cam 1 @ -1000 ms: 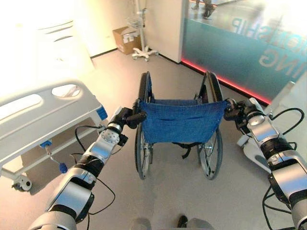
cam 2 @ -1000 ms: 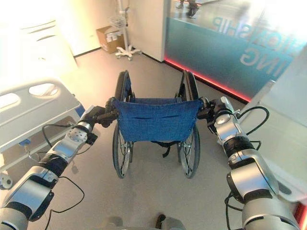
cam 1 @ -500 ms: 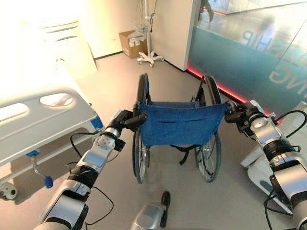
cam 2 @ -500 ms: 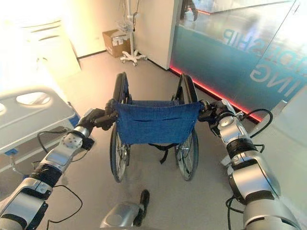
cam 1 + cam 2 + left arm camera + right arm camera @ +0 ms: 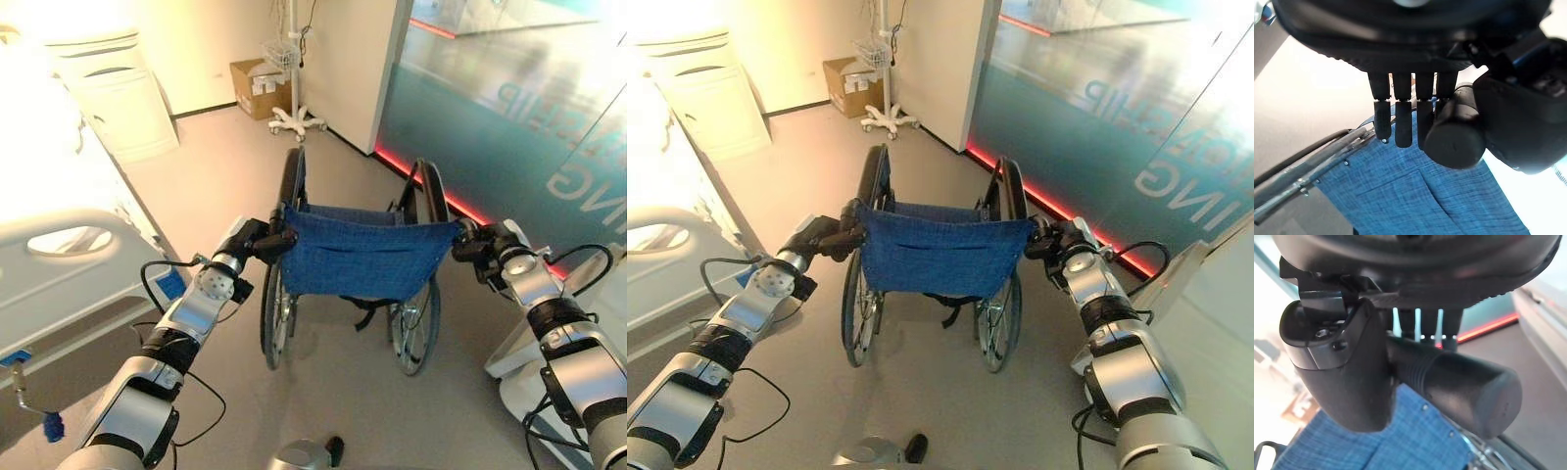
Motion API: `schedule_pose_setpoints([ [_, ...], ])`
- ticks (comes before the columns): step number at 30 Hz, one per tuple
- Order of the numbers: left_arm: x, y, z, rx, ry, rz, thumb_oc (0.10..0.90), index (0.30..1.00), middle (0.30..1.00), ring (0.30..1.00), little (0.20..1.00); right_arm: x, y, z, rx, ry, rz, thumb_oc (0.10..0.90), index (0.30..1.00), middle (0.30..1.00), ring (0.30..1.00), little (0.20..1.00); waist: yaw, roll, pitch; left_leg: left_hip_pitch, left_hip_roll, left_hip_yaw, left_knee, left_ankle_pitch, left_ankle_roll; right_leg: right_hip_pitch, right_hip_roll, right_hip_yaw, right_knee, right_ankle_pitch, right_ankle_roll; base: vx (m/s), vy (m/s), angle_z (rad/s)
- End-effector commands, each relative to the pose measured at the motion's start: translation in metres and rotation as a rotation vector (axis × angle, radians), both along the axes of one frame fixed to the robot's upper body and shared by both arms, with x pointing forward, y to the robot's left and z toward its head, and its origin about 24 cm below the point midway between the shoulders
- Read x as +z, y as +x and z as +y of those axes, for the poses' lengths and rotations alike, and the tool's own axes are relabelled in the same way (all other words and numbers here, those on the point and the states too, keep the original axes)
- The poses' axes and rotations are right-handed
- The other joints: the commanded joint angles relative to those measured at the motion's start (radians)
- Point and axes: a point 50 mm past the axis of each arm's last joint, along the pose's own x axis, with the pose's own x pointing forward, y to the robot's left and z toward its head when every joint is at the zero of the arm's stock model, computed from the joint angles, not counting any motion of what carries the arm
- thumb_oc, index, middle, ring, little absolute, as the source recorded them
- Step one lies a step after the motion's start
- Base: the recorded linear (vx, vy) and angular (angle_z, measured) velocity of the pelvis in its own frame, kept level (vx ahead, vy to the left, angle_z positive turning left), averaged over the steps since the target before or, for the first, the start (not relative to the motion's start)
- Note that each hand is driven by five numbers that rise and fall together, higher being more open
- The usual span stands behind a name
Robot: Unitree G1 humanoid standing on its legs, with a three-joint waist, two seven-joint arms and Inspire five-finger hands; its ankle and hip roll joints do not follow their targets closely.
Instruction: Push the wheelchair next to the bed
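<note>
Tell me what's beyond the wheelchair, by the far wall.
Past the wheelchair, a wheeled pole stand and a cardboard box sit by the far wall. The blue backrest hides part of the seat but not the floor straight ahead.

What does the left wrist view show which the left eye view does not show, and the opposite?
Left wrist view: from close, the left hand has its fingers curled over the wheelchair's black push handle. Left eye view: the bed at the left, the right hand gripping the other handle, and the wheels. Both: the blue backrest.
</note>
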Motion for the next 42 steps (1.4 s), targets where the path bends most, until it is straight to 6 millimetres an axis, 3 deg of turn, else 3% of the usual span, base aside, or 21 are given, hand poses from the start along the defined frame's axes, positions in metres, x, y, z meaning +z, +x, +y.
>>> schedule_pose_setpoints([
  [1,-0.008,-0.006,0.009,-0.064,0.167,0.028,0.400,0.300,0.300,0.300,0.300,0.021,0.014,0.042,0.266,-0.146,-0.042,0.400,0.300,0.300,0.300,0.300,-0.024,-0.094,0.059,-0.034,0.045,0.132,0.167,-0.252,-0.055,-0.092,-0.161,0.145,-0.240,0.452,0.060,0.24,-0.310,0.99],
  [4,-0.002,-0.002,0.005,-0.078,0.166,0.016,0.400,0.300,0.300,0.300,0.300,0.033,0.014,0.039,0.251,-0.150,-0.051,0.400,0.300,0.300,0.300,0.300,-0.051,-0.109,0.055,-0.026,0.077,0.079,0.201,-0.308,-0.084,-0.097,-0.158,0.211,-0.243,0.454,0.072,0.32,-0.440,1.38],
  [5,-0.001,-0.002,0.005,-0.079,0.175,0.017,0.400,0.300,0.300,0.300,0.300,0.038,0.013,0.037,0.249,-0.147,-0.052,0.400,0.300,0.300,0.300,0.300,-0.058,-0.118,0.053,-0.020,0.117,0.079,0.220,-0.325,-0.108,-0.098,-0.158,0.200,-0.211,0.431,0.078,0.26,-0.415,1.10],
  [8,-0.006,-0.005,0.004,-0.049,0.143,0.032,0.400,0.300,0.300,0.300,0.300,0.039,0.011,0.034,0.233,-0.110,-0.040,0.400,0.300,0.300,0.300,0.300,-0.071,-0.121,0.050,-0.005,0.198,0.097,0.241,-0.326,-0.128,-0.097,-0.142,0.159,-0.142,0.351,0.086,0.27,-0.371,0.79],
  [9,-0.008,-0.006,0.004,-0.041,0.114,0.046,0.400,0.300,0.300,0.300,0.300,0.038,0.011,0.035,0.236,-0.103,-0.029,0.400,0.300,0.300,0.300,0.300,-0.074,-0.123,0.052,-0.005,0.213,0.102,0.243,-0.312,-0.131,-0.098,-0.134,0.152,-0.114,0.331,0.081,0.19,-0.353,0.59],
  [11,-0.009,-0.007,-0.001,-0.039,0.122,0.054,0.400,0.300,0.300,0.300,0.300,0.036,0.008,0.033,0.254,-0.110,-0.029,0.400,0.300,0.300,0.300,0.300,-0.074,-0.121,0.069,-0.053,0.252,0.159,0.243,-0.169,-0.154,-0.050,-0.132,0.068,-0.127,0.307,0.054,0.11,-0.324,0.77],
  [13,-0.012,-0.008,-0.005,-0.037,0.105,0.053,0.400,0.300,0.300,0.300,0.300,0.039,0.007,0.029,0.264,-0.126,-0.042,0.400,0.300,0.300,0.300,0.300,-0.089,-0.111,0.076,-0.048,0.278,0.206,0.197,-0.117,-0.162,-0.016,-0.121,0.023,-0.142,0.289,0.036,0.14,-0.256,0.82],
  [20,-0.016,-0.007,-0.009,-0.011,0.060,0.059,0.400,0.300,0.300,0.300,0.300,0.040,0.009,0.032,0.291,-0.166,-0.024,0.400,0.300,0.300,0.300,0.300,-0.118,-0.067,0.059,0.009,0.318,0.253,0.072,-0.044,-0.199,0.038,-0.076,-0.035,-0.145,0.227,-0.007,0.17,-0.201,0.47],
  [23,-0.015,-0.006,-0.014,-0.040,0.033,0.076,0.400,0.300,0.300,0.300,0.300,0.031,0.003,0.024,0.263,-0.171,-0.013,0.400,0.300,0.300,0.300,0.300,-0.156,-0.052,0.043,0.025,0.367,0.375,0.076,0.033,-0.220,0.056,-0.058,-0.105,-0.142,0.202,-0.039,0.13,-0.227,0.54],
  [25,-0.015,-0.004,-0.019,-0.055,0.023,0.075,0.400,0.300,0.300,0.300,0.300,0.027,0.000,0.019,0.251,-0.182,-0.007,0.400,0.300,0.300,0.300,0.300,-0.172,-0.052,0.042,0.010,0.385,0.421,0.114,0.062,-0.226,0.064,-0.053,-0.133,-0.146,0.197,-0.053,0.09,-0.202,0.55],
  [28,-0.018,-0.003,-0.027,-0.063,0.001,0.076,0.400,0.300,0.300,0.300,0.300,0.019,-0.002,0.013,0.235,-0.188,0.003,0.400,0.300,0.300,0.300,0.300,-0.180,-0.057,0.048,-0.003,0.362,0.452,0.176,0.035,-0.216,0.079,-0.047,-0.158,-0.143,0.188,-0.066,0.14,-0.190,0.77],
  [29,-0.020,-0.003,-0.028,-0.056,-0.003,0.077,0.400,0.300,0.300,0.300,0.300,0.017,-0.002,0.014,0.238,-0.185,0.002,0.400,0.300,0.300,0.300,0.300,-0.162,-0.059,0.054,-0.018,0.287,0.422,0.161,-0.016,-0.193,0.096,-0.031,-0.142,-0.155,0.193,-0.061,0.22,-0.197,0.19],
  [30,-0.021,-0.004,-0.028,-0.053,-0.006,0.078,0.400,0.300,0.300,0.300,0.300,0.016,-0.001,0.016,0.240,-0.183,0.001,0.400,0.300,0.300,0.300,0.300,-0.152,-0.058,0.060,-0.018,0.262,0.413,0.156,-0.036,-0.186,0.107,-0.023,-0.133,-0.157,0.191,-0.058,0.26,-0.206,-0.05],
  [32,-0.024,-0.006,-0.027,-0.047,-0.019,0.083,0.400,0.300,0.300,0.300,0.300,0.018,0.004,0.022,0.248,-0.191,0.001,0.400,0.300,0.300,0.300,0.300,-0.114,-0.058,0.070,-0.056,0.169,0.398,0.129,-0.074,-0.166,0.143,0.009,-0.108,-0.185,0.194,-0.053,0.27,-0.153,-0.19],
  [33,-0.026,-0.007,-0.027,-0.051,-0.022,0.086,0.400,0.300,0.300,0.300,0.300,0.021,0.006,0.025,0.252,-0.196,-0.003,0.400,0.300,0.300,0.300,0.300,-0.087,-0.054,0.073,-0.106,0.112,0.392,0.100,-0.059,-0.160,0.171,0.038,-0.092,-0.211,0.195,-0.053,0.33,-0.149,-0.13],
  [35,-0.029,-0.009,-0.025,-0.054,-0.027,0.089,0.400,0.300,0.300,0.300,0.300,0.030,0.011,0.028,0.256,-0.197,-0.017,0.400,0.300,0.300,0.300,0.300,-0.038,-0.043,0.084,-0.198,0.050,0.399,0.078,-0.002,-0.159,0.222,0.083,-0.062,-0.243,0.186,-0.059,0.32,-0.112,-0.24],
  [37,-0.030,-0.011,-0.023,-0.058,-0.031,0.088,0.400,0.300,0.300,0.300,0.300,0.039,0.015,0.027,0.262,-0.215,-0.026,0.400,0.300,0.300,0.300,0.300,-0.012,-0.038,0.087,-0.239,0.032,0.426,0.075,0.025,-0.156,0.243,0.099,-0.059,-0.247,0.174,-0.063,0.23,-0.014,-0.54],
  [38,-0.033,-0.012,-0.023,-0.048,-0.038,0.084,0.400,0.300,0.300,0.300,0.300,0.047,0.019,0.027,0.276,-0.242,-0.027,0.400,0.300,0.300,0.300,0.300,0.006,-0.038,0.085,-0.242,0.032,0.454,0.091,0.005,-0.135,0.237,0.101,-0.073,-0.224,0.154,-0.069,0.22,0.057,-0.84],
  [41,-0.037,-0.016,-0.015,-0.025,-0.033,0.097,0.400,0.300,0.300,0.300,0.300,0.045,0.021,0.030,0.292,-0.214,-0.027,0.400,0.300,0.300,0.300,0.300,0.030,-0.047,0.074,-0.214,0.026,0.431,0.096,-0.031,-0.094,0.247,0.105,-0.072,-0.136,0.107,-0.067,0.27,0.028,-0.83],
  [42,-0.036,-0.018,-0.010,-0.033,0.004,0.105,0.400,0.300,0.300,0.300,0.300,0.038,0.017,0.027,0.290,-0.193,-0.020,0.400,0.300,0.300,0.300,0.300,0.040,-0.060,0.057,-0.195,0.031,0.436,0.081,-0.050,-0.065,0.239,0.105,-0.081,-0.044,0.137,-0.045,0.30,-0.029,-0.36],
])
